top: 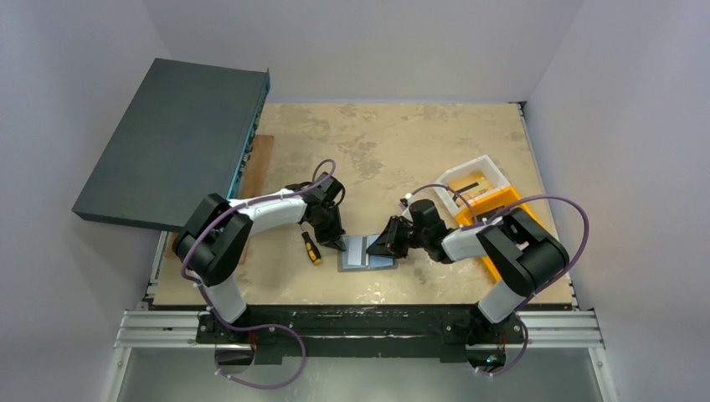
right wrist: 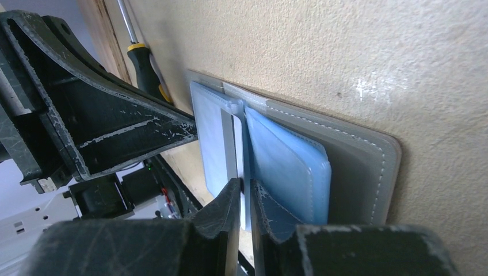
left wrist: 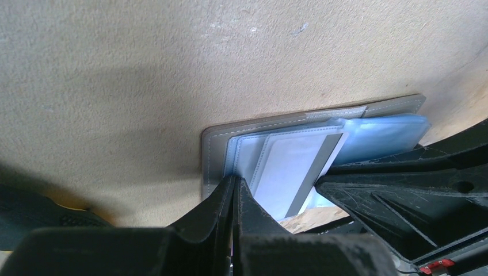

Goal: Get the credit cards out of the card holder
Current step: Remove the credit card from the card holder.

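Observation:
The grey card holder (top: 366, 253) lies open on the table, pale blue inside. In the left wrist view its grey border (left wrist: 214, 155) frames the pockets, and a white credit card (left wrist: 288, 167) with a grey stripe sticks out slantwise. My left gripper (left wrist: 235, 180) is shut, its tips pressing on the holder's left pocket edge. My right gripper (right wrist: 244, 185) is shut on the edge of that white card (right wrist: 237, 144), next to a blue stack of sleeves (right wrist: 288, 161) in the holder (right wrist: 357, 167). In the top view the left gripper (top: 339, 243) and right gripper (top: 387, 244) flank the holder.
A yellow-and-black screwdriver (top: 311, 247) lies just left of the holder and also shows in the right wrist view (right wrist: 144, 63). An orange bin (top: 502, 201) and a white bin (top: 473, 180) stand at the right. A large dark flat box (top: 176, 142) leans at the far left.

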`<state>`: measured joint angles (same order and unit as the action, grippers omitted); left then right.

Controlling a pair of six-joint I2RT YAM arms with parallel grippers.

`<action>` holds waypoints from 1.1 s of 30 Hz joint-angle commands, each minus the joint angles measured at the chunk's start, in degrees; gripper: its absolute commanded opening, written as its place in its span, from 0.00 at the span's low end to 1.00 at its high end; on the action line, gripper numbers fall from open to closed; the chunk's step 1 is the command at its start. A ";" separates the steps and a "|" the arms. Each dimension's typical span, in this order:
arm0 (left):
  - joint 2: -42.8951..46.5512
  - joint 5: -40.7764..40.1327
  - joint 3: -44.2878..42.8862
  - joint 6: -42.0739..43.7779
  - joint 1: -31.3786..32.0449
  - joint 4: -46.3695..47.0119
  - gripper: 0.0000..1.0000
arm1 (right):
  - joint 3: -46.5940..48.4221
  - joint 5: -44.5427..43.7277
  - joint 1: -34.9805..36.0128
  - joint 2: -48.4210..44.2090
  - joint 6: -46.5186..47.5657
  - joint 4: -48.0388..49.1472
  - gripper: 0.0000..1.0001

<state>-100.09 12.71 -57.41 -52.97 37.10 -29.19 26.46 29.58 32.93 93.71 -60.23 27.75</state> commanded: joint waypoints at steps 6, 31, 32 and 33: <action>-2.56 -5.91 1.08 1.59 -0.21 -3.22 0.00 | 2.90 -3.39 0.50 -2.78 4.03 -6.57 0.00; 3.22 -3.96 -4.49 8.49 1.10 -5.95 0.00 | 0.13 -7.48 -1.34 -8.73 7.40 -13.36 0.00; 3.76 -4.24 -5.35 9.02 1.66 -6.57 0.00 | 0.17 -7.44 -1.29 -8.60 7.35 -13.23 0.00; 4.24 -4.47 -6.15 9.44 2.19 -7.21 0.00 | 0.15 -7.41 -1.29 -8.49 7.32 -13.12 0.00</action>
<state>-99.61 11.18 -59.42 -47.94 37.74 -32.40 26.96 23.03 31.81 85.43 -53.98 14.11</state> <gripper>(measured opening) 0.003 0.004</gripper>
